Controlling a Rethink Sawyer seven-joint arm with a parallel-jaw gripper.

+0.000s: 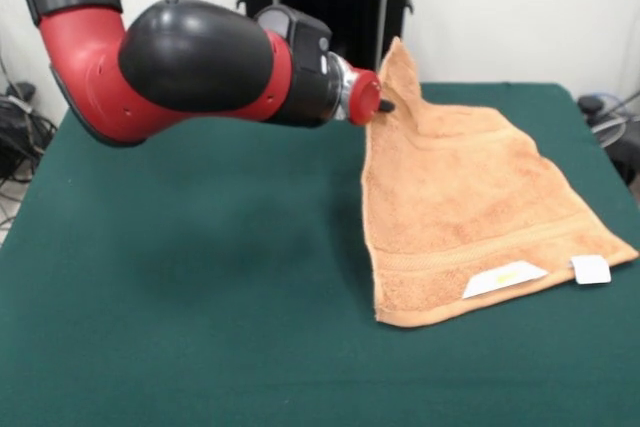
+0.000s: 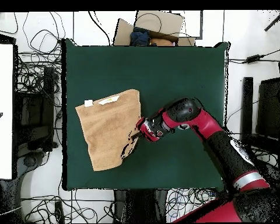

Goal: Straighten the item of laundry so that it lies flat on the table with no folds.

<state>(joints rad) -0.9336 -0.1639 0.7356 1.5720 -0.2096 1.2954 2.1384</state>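
Observation:
The orange-tan towel point(image 1: 470, 207) lies on the right part of the green table point(image 1: 200, 277). Its far left edge is lifted into a peak beside my gripper point(image 1: 385, 105), which is shut on that edge and holds it above the table. The rest of the towel slopes down to the table, with its border band and two white tags point(image 1: 503, 279) at the near edge. In the overhead view the towel point(image 2: 104, 131) is left of the table's middle point(image 2: 177, 70), with my gripper point(image 2: 134, 135) at its right edge, where the cloth is bunched.
The red and black arm point(image 1: 180, 62) reaches across the table's far left half. In the overhead view, cables point(image 2: 37, 64) and a box of items point(image 2: 151, 32) lie off the table. A flat white surface is at the left.

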